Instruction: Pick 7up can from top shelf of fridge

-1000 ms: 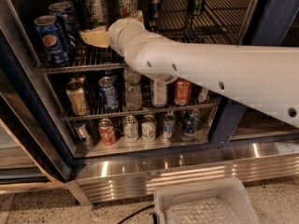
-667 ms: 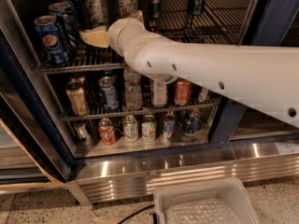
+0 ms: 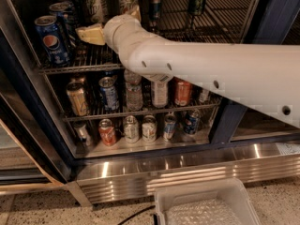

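Inside the fridge (image 3: 277, 13), the gripper (image 3: 112, 26) hangs over the top shelf (image 3: 77, 67) beside the Pepsi cans (image 3: 52, 39), tan fingers (image 3: 91, 34) spread apart.

Smooth white arm (image 3: 211, 74) dotted with dark screw holes ends in a yellowish hand (image 3: 87, 34) above the top shelf (image 3: 70, 68).

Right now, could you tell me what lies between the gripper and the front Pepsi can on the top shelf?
Nothing: the camera view shows only bare wire of the top shelf between the gripper and the front Pepsi can.
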